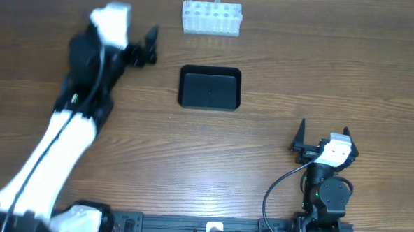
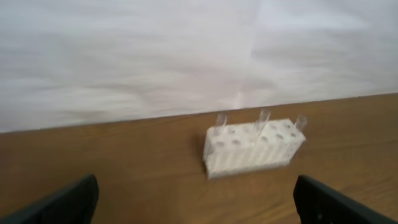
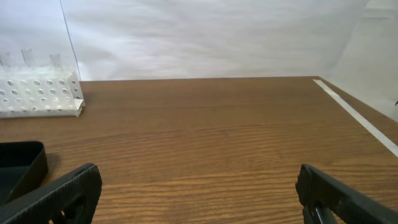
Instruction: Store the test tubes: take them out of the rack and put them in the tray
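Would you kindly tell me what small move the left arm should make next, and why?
Probably ease the open left tool toward the white plastic rack, lining up on one clear test tube: the tubes stand in the rack, the black rectangular tray holds none, and the tool is short of the rack.

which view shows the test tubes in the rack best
Left wrist view: the test tubes stand clear above the rack, seen side-on. The top view shows just small tips from above; the right wrist view shows them faint and far off.
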{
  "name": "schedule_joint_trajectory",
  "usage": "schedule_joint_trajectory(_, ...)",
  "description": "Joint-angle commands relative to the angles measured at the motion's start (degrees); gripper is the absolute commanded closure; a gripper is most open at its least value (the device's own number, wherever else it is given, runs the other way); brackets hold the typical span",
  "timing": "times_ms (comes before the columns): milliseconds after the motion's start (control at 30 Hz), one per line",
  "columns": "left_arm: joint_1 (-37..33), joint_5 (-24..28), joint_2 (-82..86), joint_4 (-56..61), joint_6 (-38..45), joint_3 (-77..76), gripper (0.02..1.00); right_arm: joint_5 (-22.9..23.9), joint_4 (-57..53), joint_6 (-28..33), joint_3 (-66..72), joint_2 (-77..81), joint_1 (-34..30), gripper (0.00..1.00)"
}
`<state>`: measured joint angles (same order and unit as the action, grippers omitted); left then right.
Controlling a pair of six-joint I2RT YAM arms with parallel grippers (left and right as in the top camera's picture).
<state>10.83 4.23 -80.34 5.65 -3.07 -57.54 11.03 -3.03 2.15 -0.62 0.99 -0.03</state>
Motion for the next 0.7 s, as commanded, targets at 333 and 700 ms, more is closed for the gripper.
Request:
schedule_joint_trajectory(333, 6.34, -7.72, -36.85, -18.38, -5.16, -39.69, 0.020, -0.24, -0.15, 0.07, 0.33, -0.35, -0.42, 0.007)
schedule_joint_trajectory(700, 6.95, -8.87, -47.98, -20.13, -6.40, -49.37, 0.020, -0.24, -0.15, 0.07, 0.33, -0.35, -0.42, 0.009)
